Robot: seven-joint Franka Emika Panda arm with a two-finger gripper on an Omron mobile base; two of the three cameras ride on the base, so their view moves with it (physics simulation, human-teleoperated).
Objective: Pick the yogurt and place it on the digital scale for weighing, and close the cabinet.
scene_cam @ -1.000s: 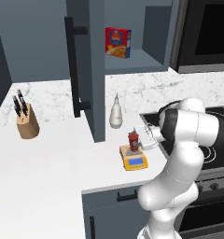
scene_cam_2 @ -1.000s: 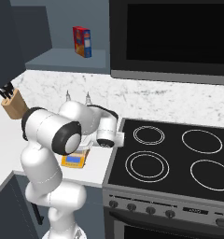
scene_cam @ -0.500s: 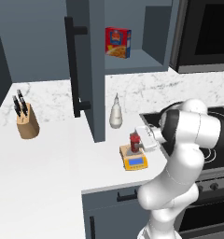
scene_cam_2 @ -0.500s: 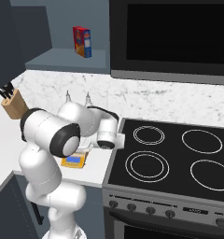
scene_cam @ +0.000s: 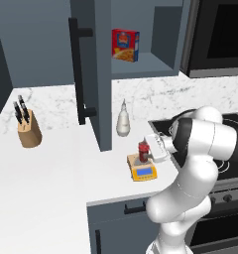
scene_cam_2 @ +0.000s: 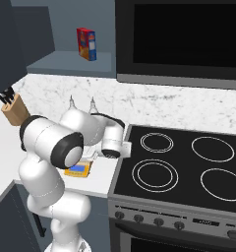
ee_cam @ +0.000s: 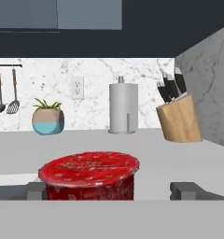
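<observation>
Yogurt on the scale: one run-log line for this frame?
yogurt: on digital scale | gripper: jaws open, beside cup | cabinet: door open

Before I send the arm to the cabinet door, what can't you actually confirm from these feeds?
- Yogurt: in the right base view the arm hides it.
- Digital scale: display reading too small in the left base view; the right base view shows its front, the arm covering the rest.
- Cabinet: door's top cut off by the left base view's edge.
</observation>
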